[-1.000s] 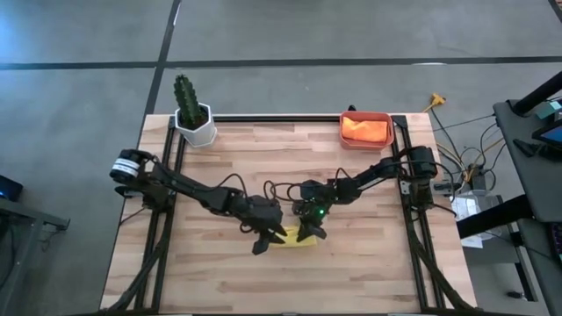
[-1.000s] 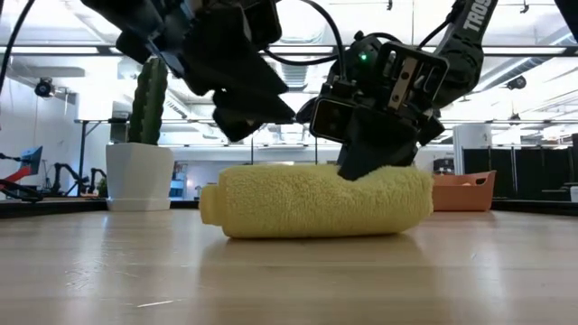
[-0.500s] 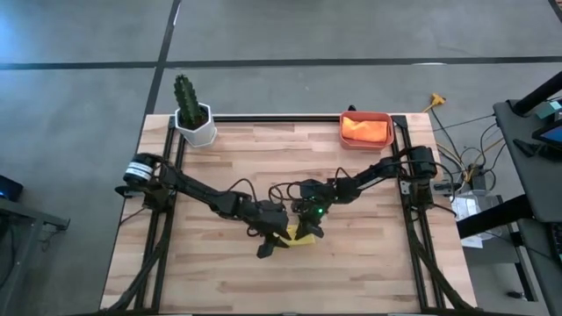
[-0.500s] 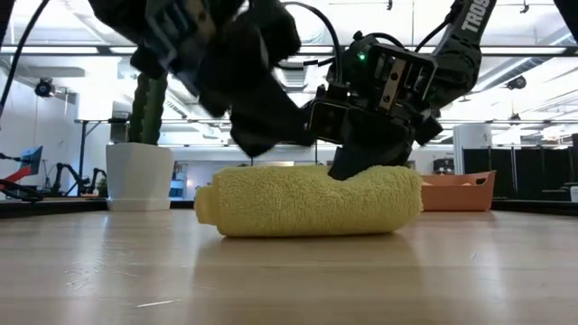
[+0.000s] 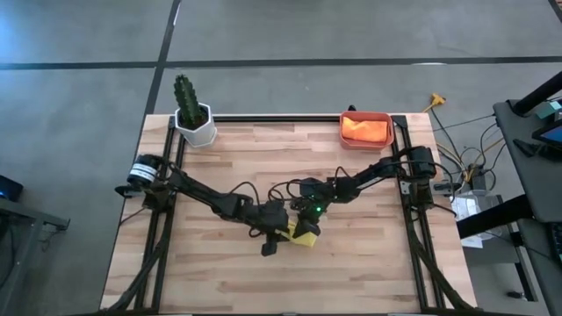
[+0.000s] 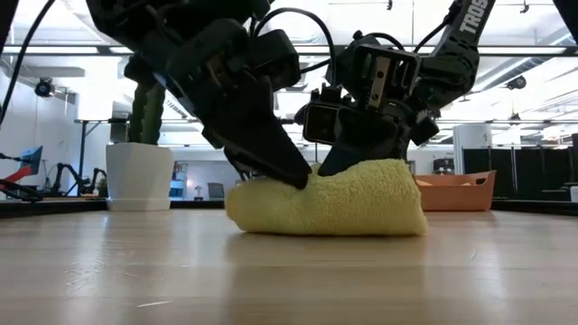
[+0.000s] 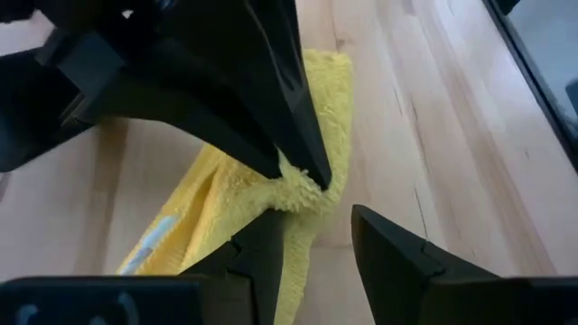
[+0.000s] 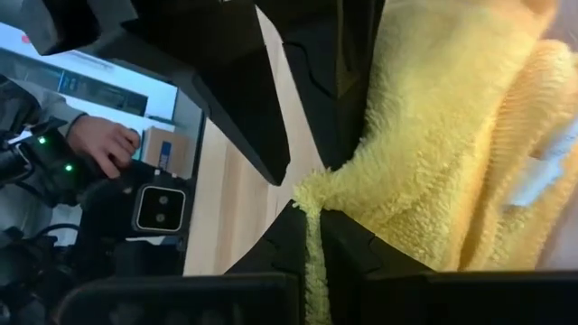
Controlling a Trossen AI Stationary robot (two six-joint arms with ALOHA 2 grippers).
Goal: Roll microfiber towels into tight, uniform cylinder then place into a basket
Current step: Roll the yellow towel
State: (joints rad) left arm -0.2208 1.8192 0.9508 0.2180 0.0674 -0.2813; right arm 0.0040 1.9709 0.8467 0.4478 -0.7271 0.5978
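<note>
The yellow microfiber towel [image 5: 305,237] lies rolled on the wooden table, slightly in front of its middle, its underside resting on the wood [image 6: 343,206]. My left gripper [image 5: 279,237] comes at it from the left, open, tips at the roll's left end [image 7: 316,221]. My right gripper [image 5: 306,224] reaches in from the right and is shut on the towel [image 8: 313,212]. The orange towel [image 5: 364,130] lies in the salmon-red basket [image 5: 365,115] at the far right. My left gripper slants down from the table's left. One fingertip [image 6: 300,178] lies against the top of the roll near its left end [image 6: 312,188]; the other finger [image 7: 388,253] stands clear over the wood. My right gripper pinches a small tuft of the towel's outer layer [image 8: 316,191] between its two fingertips, on the upper side of the roll. The fingers slant down from the table's right. The roll stays on the table.
A white pot with a green cactus [image 5: 195,123] stands at the far left corner. Black frame rails run along the table's left, right and far edges. A person's hand [image 8: 104,140] shows beyond the table in the right wrist view.
My left gripper has come down and toward the right, onto the roll's left end. That end has been driven toward the right, so the roll shows shorter and humped, and its protruding nub no longer shows. My right gripper has kept its hold in place.
</note>
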